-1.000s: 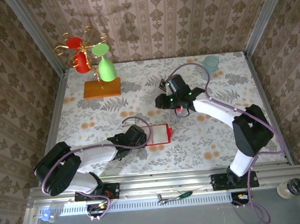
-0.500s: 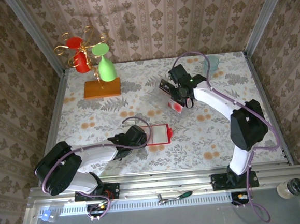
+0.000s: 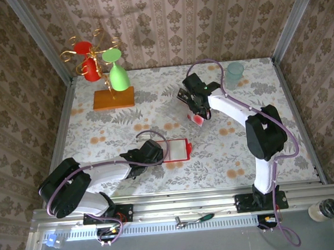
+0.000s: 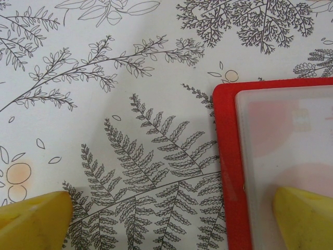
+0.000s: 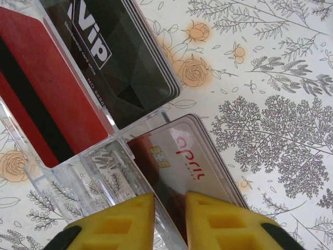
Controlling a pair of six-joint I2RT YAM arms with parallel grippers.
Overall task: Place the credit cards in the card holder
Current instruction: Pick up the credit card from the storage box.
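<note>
Where the table [image 3: 98, 136] lies nearest the arm bases, the left gripper [image 3: 153, 155] is held low over it, at about 8 o'clock of the table's middle. Its yellow fingers [image 4: 34, 224] are spread wide, with nothing gripped between them. One finger is seen over bare floral cloth, the other over the pale pocket of the holder [image 4: 229, 172]. The holder is laid flat at 3 o'clock of that gripper, just beside it, and a pinkish blotch can be made out through the pocket.

Farther off, at 1 o'clock of the holder, the right gripper [image 3: 199, 112] is set at the clear tray [image 5: 88, 177]. Its fingers are set close, with a slim gap left. A clear tray wall and the near edge of the whitish cards [image 5: 192, 156] are seen in that gap; whether anything is clamped cannot be told. From those fingers, the stacked black cards [image 5: 125, 67] are found at 10 o'clock and a red card [image 5: 52, 104] with a black stripe at 7 o'clock, both in tray compartments.

Farthest away, a stand [image 3: 114, 98] hung with cups is placed at 10 o'clock, and a pale cup [image 3: 235, 70] at 1 o'clock.
</note>
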